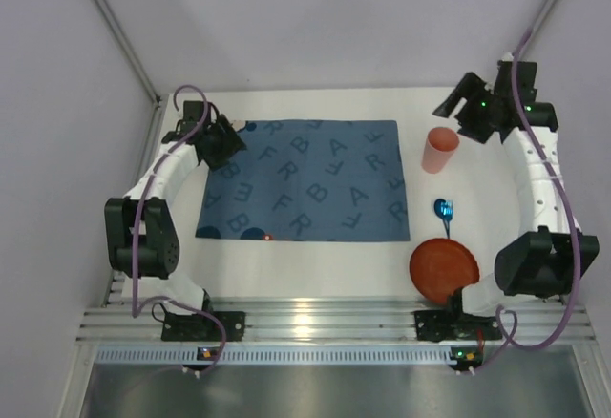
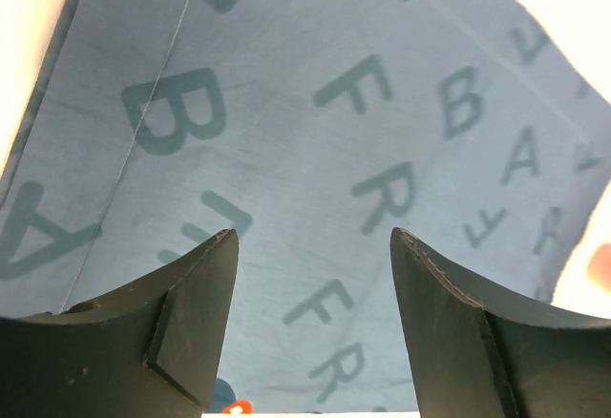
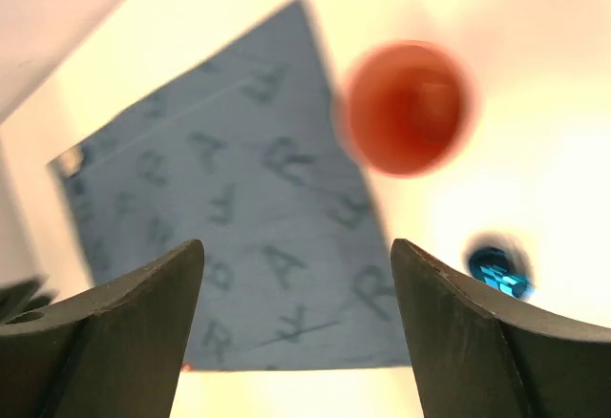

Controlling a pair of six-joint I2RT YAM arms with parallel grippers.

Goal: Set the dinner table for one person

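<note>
The white dinner table (image 1: 315, 265) carries a dark blue letter-printed mat (image 1: 305, 179) at its middle. A salmon cup (image 1: 439, 149) stands right of the mat's far corner. A blue spoon (image 1: 443, 213) lies nearer, and an orange-red plate (image 1: 444, 270) sits at the near right. My left gripper (image 1: 232, 139) is open and empty over the mat's far left corner; its view is filled by the mat (image 2: 334, 103). My right gripper (image 1: 451, 108) is open and empty, above the table's far right, and looks down on the cup (image 3: 409, 108), spoon (image 3: 496, 270) and mat (image 3: 239, 218).
A ribbed aluminium rail (image 1: 325, 323) runs along the near edge, with both arm bases bolted to it. White walls close in the left, far and right sides. A small dark blue thing with a red spot (image 1: 258, 236) shows at the mat's near edge.
</note>
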